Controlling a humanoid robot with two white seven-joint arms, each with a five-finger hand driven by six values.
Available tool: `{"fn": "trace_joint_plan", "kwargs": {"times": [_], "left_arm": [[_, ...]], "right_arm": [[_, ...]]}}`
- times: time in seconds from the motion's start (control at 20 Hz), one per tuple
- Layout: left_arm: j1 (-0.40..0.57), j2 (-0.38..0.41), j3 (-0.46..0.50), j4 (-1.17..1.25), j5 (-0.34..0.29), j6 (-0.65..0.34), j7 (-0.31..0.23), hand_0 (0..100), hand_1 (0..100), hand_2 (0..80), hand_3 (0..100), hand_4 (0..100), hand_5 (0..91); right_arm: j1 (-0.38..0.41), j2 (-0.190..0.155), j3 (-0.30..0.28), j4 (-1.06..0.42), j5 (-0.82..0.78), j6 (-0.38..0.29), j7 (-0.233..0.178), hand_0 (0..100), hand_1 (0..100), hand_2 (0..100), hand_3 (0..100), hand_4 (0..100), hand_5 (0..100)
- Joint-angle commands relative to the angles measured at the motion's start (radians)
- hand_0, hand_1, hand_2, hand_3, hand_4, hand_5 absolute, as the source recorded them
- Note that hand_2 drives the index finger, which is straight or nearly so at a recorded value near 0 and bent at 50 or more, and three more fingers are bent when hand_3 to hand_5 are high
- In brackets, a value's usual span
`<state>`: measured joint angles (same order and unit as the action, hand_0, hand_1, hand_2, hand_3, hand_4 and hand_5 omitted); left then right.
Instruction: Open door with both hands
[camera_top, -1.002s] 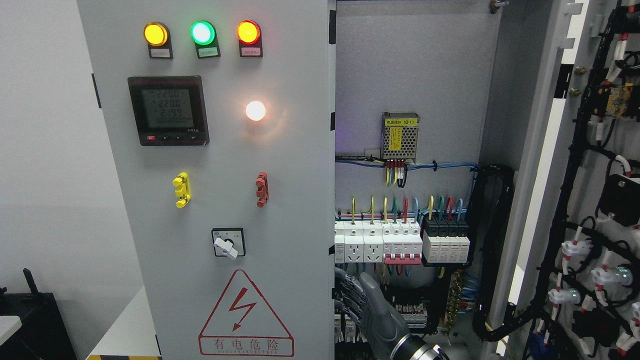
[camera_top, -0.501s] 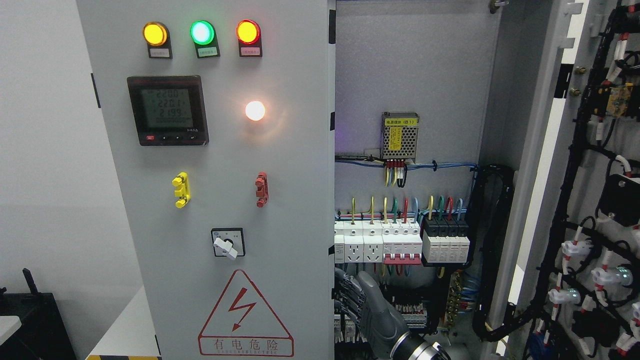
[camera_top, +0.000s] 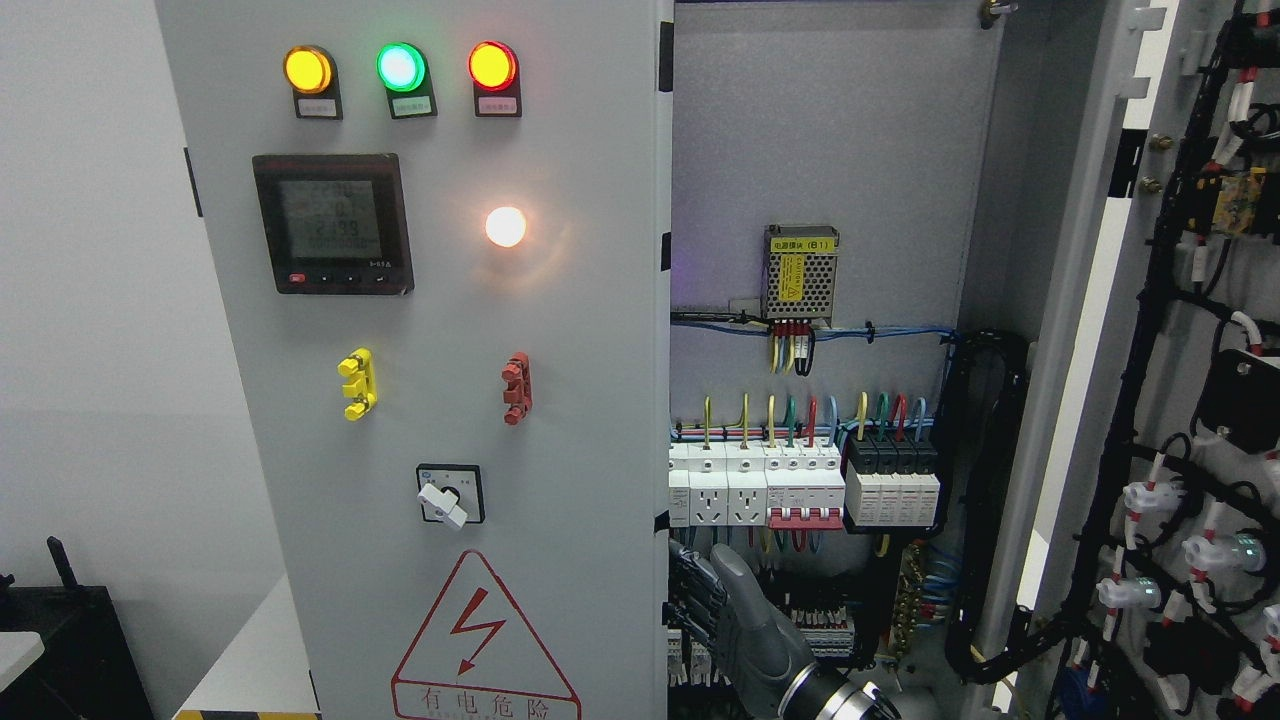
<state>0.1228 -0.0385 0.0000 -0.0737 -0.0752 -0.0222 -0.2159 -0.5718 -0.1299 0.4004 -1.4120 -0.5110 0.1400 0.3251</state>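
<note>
Left door (camera_top: 440, 400) has swung slightly outward; right hand (camera_top: 735, 615), fingers curled behind its edge at lower centre; right door (camera_top: 1150, 300) already open.

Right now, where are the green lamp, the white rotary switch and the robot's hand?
green lamp (camera_top: 401, 66), head view, centre of its lit lens.
white rotary switch (camera_top: 443, 504), head view, on its white knob.
right hand (camera_top: 738, 612), head view, grey back of the hand at the left door's edge.

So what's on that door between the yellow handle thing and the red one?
Nothing: in the head view the grey door panel is bare between the yellow handle and the red handle.
</note>
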Motion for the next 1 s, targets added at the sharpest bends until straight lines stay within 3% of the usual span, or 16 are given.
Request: {"fn": "trace_joint_plan", "kwargs": {"times": [0.0,0.95], "left_arm": [[0.0,0.0,0.006,0.0,0.0,0.001,0.0,0,0,0.0,0,3,0.0],[0.0,0.0,0.006,0.0,0.0,0.001,0.0,0,0,0.0,0,3,0.0]], "right_arm": [[0.007,-0.001,0.005,-0.015,0.0,-0.004,-0.001,0,0,0,0,0,0],[0.055,-0.001,0.023,-0.111,-0.014,-0.004,0.054,0,0,0,0,0,0]]}}
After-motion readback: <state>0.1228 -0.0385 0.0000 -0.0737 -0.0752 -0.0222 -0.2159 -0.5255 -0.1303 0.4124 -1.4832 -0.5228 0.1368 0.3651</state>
